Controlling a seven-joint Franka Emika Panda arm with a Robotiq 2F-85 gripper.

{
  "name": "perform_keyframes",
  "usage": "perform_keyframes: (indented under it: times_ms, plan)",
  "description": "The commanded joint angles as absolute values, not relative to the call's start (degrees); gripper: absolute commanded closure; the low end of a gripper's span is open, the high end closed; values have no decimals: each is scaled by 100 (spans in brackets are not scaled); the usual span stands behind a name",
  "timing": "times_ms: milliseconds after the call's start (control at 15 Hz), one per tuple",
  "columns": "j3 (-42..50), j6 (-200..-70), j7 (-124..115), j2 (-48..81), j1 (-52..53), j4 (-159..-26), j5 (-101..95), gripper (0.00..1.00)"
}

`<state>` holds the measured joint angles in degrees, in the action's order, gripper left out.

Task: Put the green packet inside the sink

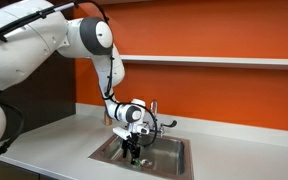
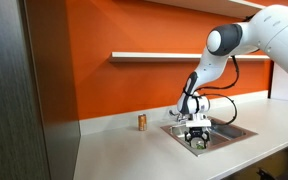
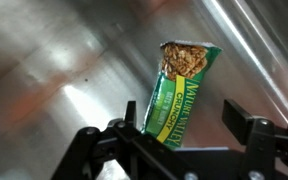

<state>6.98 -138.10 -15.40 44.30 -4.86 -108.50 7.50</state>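
The green packet, a Nature Valley bar wrapper, lies between my fingers in the wrist view, on the steel floor of the sink. It lies nearer to one finger, and a clear gap separates it from the other finger. My gripper is open. In both exterior views the gripper reaches down inside the sink basin. The packet is barely visible there, hidden by the fingers.
A chrome faucet stands at the back of the sink. A small brown drink can sits on the grey counter beside the sink. An orange wall with a shelf runs behind.
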Motion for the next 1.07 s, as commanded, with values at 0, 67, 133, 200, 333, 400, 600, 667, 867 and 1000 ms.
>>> perform_keyframes:
  times_ms: [0,67,133,200,333,400,600,667,867,1000]
  plan:
    - [701,-13569,-1511,3951,-519,-10987,820,0]
    - [711,-13535,-1522,3841,-509,-11013,810,0]
    - [721,-13507,-1536,3719,-498,-11047,802,0]
    - [743,-13466,-1566,3602,-471,-11077,776,0]
    - [774,-13361,-1628,3379,-423,-11138,729,0]
    - [759,-13325,-1600,3252,-419,-11191,723,0]
    - [605,-13073,-1009,2808,-434,-11414,566,0]
    - [571,-12988,-809,2645,-400,-11527,458,0]
    - [505,-12832,-547,2191,-239,-11865,149,0]
    - [466,-12733,-628,1876,-92,-12096,-13,0]
